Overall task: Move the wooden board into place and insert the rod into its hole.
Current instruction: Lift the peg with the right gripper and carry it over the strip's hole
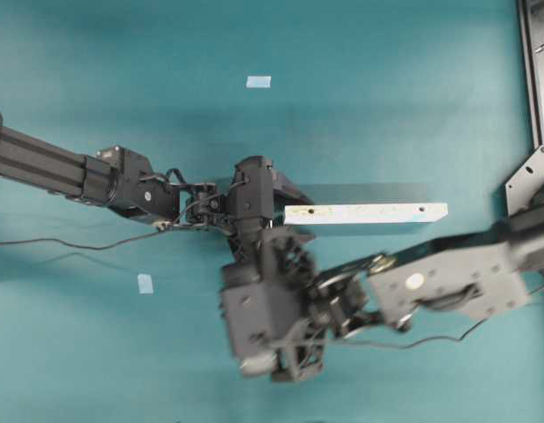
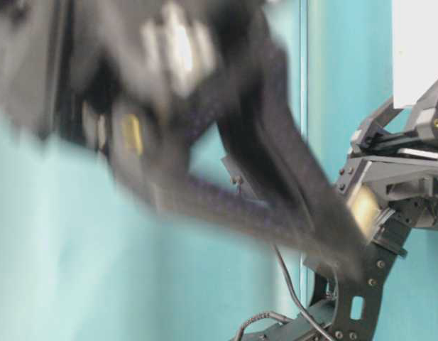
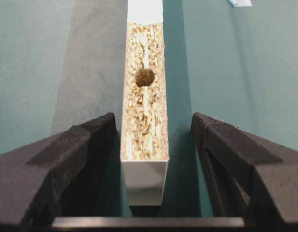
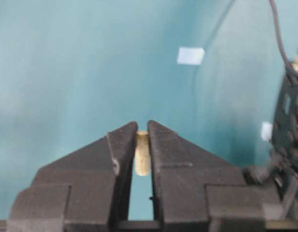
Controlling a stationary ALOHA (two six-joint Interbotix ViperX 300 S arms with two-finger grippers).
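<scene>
From overhead I see the wooden board (image 1: 366, 213) lying across the middle of the teal bench (image 1: 386, 97), its speckled edge up, running left to right with small dark holes near each end. Its left end sits inside my left gripper (image 1: 285, 213), which reaches in from the left. On the left wrist view the fingers (image 3: 66, 164) are spread on either side of the board (image 3: 144, 96) with a gap of bench showing on both sides, so they bracket it without touching; one dark hole (image 3: 145, 77) in the chipboard edge lies just past the fingertips. My right gripper (image 4: 143, 126) is pinching the rod (image 4: 142, 152), a short cream peg standing upright between the two fingers (image 4: 170, 154), which are pressed almost together on it. Overhead, the right arm comes in from the right and its blurred wrist (image 1: 272, 313) sits just below the board's left end, close under the left gripper. Pale-blue tape squares (image 1: 258, 82) lie on the bench, one well above the board and another (image 1: 145, 283) at lower left. The table-level view is mostly motion blur from a dark arm, so I can read nothing useful there.
</scene>
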